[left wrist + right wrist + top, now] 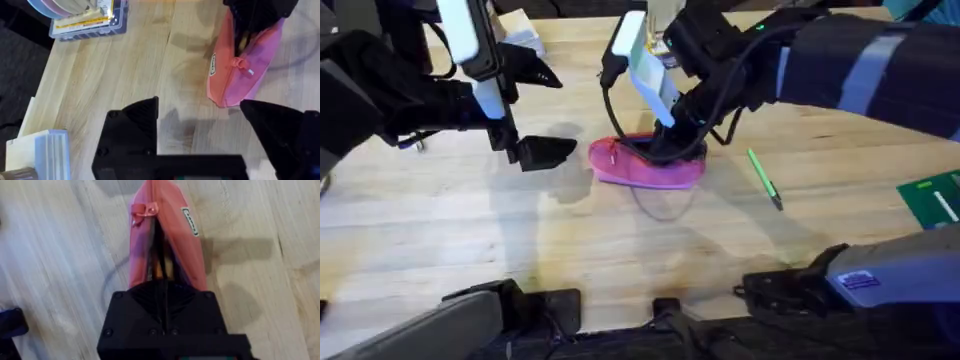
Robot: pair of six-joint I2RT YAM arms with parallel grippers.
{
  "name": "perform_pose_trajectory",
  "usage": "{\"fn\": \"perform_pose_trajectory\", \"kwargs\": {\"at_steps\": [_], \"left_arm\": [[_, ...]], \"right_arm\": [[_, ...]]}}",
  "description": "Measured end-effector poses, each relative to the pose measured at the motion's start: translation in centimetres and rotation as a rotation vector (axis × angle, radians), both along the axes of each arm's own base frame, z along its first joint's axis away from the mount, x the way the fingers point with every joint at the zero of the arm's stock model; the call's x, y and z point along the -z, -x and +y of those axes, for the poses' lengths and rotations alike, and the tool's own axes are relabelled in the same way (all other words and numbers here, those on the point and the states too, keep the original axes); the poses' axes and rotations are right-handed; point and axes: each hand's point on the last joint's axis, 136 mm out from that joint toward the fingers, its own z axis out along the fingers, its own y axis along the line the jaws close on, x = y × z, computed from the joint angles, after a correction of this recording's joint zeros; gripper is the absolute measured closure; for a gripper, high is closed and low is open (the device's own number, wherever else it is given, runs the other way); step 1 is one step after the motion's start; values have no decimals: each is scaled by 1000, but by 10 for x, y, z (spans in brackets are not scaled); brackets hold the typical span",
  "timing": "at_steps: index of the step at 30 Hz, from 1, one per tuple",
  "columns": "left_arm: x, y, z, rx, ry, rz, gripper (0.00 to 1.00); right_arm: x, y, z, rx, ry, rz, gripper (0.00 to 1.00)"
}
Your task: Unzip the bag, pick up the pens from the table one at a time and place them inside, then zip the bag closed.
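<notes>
Fingers of the right gripper (pixel 672 140) are pressed together inside the unzipped mouth of the pink pencil pouch (pixel 645 165), which lies near the middle of the tabletop (pixel 620 260). Fingers of the left gripper (pixel 525 150) are spread apart, holding nothing, at nine o'clock from the pouch. A green pen (pixel 764 178) lies on the tabletop at three o'clock from the pouch.

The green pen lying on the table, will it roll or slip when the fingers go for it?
The pen looks thin and round, lying flat on the smooth table, so it could roll if nudged sideways. It is probably light and stiff. Its slim body leaves little to grip, so it might slip.
</notes>
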Motion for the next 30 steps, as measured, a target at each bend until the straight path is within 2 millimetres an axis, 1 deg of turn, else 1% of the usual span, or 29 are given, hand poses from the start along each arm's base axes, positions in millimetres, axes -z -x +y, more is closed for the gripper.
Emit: {"fn": "perform_pose_trajectory", "kwargs": {"at_steps": [3,4,5,10,11,13,27,30], "left_arm": [[0,0,0,0,0,0,7],[0,0,0,0,0,0,7],[0,0,0,0,0,0,7],[0,0,0,0,0,0,7],[0,0,0,0,0,0,7],[0,0,0,0,0,0,7],[0,0,0,0,0,0,7],[0,0,0,0,0,0,7]], "right_arm": [[2,0,0,0,3,5,963],[2,0,0,3,2,7,921],[2,0,0,2,2,6,806],[2,0,0,2,2,6,85],[2,0,0,0,3,5,29],[2,0,0,-1,2,5,6],[2,0,0,14,0,10,4],[-3,0,0,24,-6,4,5]]}}
